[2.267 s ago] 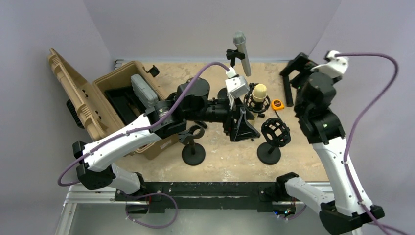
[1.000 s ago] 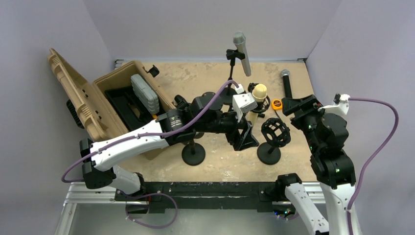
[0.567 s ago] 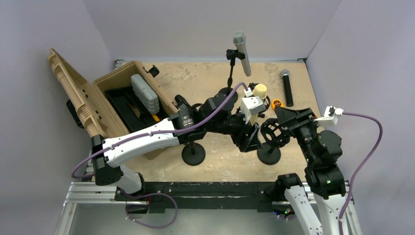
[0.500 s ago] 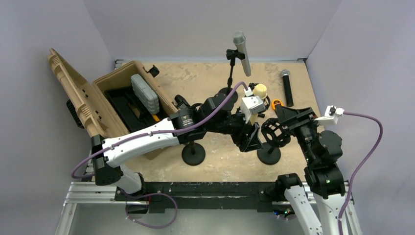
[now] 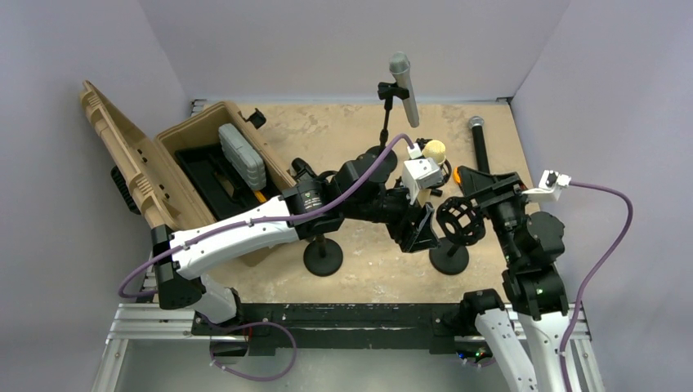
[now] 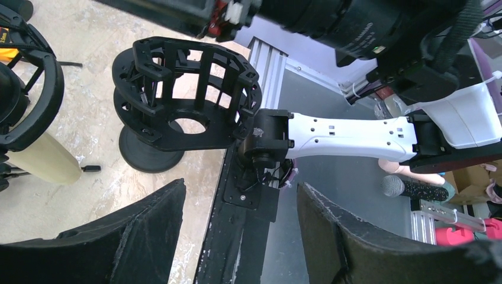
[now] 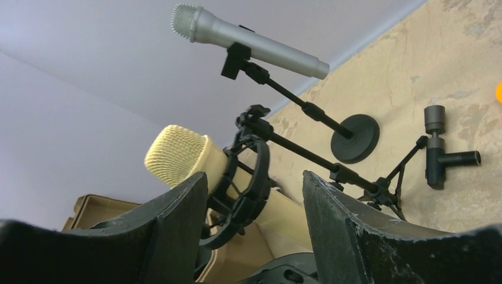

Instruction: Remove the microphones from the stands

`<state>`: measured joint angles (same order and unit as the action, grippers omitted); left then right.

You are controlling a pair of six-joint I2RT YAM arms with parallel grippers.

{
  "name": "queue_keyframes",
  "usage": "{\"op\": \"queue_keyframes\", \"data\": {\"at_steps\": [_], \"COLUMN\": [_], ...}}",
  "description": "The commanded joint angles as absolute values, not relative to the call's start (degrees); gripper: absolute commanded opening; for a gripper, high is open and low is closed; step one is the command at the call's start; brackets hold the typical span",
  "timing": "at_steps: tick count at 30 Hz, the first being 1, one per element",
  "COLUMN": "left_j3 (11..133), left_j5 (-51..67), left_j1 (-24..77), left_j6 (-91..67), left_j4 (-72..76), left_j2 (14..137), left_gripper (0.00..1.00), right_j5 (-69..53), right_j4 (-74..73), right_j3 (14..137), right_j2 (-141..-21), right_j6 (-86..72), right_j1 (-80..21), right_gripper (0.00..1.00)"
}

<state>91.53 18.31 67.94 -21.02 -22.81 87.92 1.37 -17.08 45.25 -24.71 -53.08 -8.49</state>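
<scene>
A cream microphone (image 5: 433,151) sits in a black shock mount on a stand at mid-table. It also shows in the right wrist view as the cream microphone (image 7: 177,155). A silver microphone (image 5: 404,88) is clipped to a taller stand (image 5: 384,114) behind it. My left gripper (image 5: 421,229) hovers open just left of an empty shock mount stand (image 5: 458,222), with nothing between its fingers (image 6: 148,236). My right gripper (image 5: 480,186) is open beside the same empty mount. The cream microphone lies beyond its fingertips, apart from them.
A black microphone (image 5: 478,143) lies loose on the table at the back right, near an orange tape measure (image 5: 458,174). An empty clip stand (image 5: 323,245) stands at the front. An open tan case (image 5: 204,122) holding a grey box (image 5: 243,155) fills the left side.
The right arm has drawn back from the far right corner, leaving the black microphone on the table, and swung left to the empty shock mount. The left arm moved down.
</scene>
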Motion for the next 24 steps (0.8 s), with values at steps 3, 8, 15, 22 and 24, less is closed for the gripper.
{"op": "queue_keyframes", "data": {"at_steps": [3, 8, 15, 22, 24], "left_j3": [93.8, 93.2, 93.9, 95.2, 94.4], "left_j5": [19.6, 19.3, 17.7, 10.3, 6.7], "left_j1": [68.0, 68.0, 68.0, 68.0, 68.0], "left_j6": [-21.8, -21.9, -21.7, -25.4, -29.7], "left_j4": [-21.8, -21.9, -21.6, -23.7, -23.2], "left_j2": [87.7, 87.1, 89.9, 92.1, 91.8], "left_gripper": [0.67, 0.67, 0.67, 0.66, 0.65], "right_j5": [0.8, 1.7, 3.7, 7.5, 7.7], "right_j4": [-12.9, -13.4, -14.4, -16.7, -16.5], "right_j3": [40.5, 39.3, 41.2, 48.6, 49.5], "right_j2": [-24.3, -24.3, -24.7, -26.0, -25.4], "right_j6": [-54.2, -54.2, -52.8, -46.9, -45.7], "right_j1": [-8.2, -8.3, -8.3, -8.2, -8.3], "right_gripper": [0.59, 0.59, 0.60, 0.68, 0.69]}}
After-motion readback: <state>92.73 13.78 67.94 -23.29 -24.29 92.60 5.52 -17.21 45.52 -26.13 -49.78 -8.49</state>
